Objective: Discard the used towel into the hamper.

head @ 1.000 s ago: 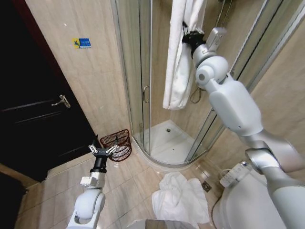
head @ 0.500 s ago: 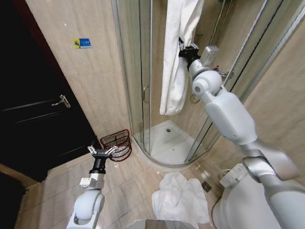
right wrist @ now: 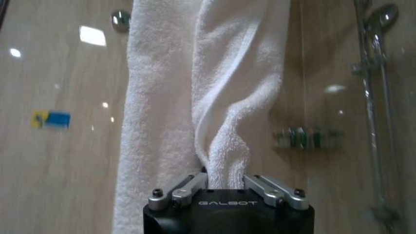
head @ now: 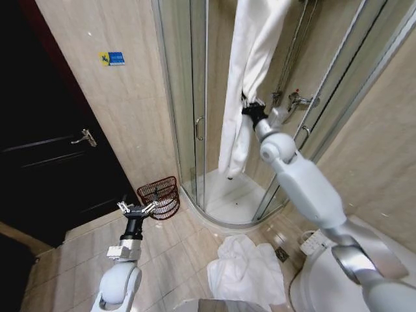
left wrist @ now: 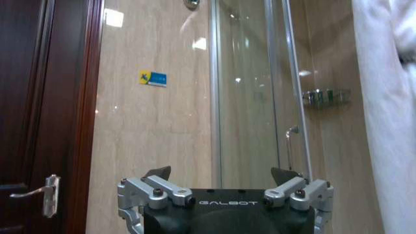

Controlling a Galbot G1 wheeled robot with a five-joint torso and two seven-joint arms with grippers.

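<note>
White terry cloth hangs in long folds inside the shower stall: the towel (head: pixel 250 78), pinched partway down by the right gripper (head: pixel 249 108), whose jaws clench a bunched fold, seen close in the right wrist view (right wrist: pixel 221 146). The hamper (head: pixel 160 197), a dark red-brown wire basket, stands on the tiled floor at about 8 o'clock from that gripper, beside the glass door. The left gripper (head: pixel 137 209) hovers just at the hamper's 7 o'clock, fingers spread, grasping nothing.
</note>
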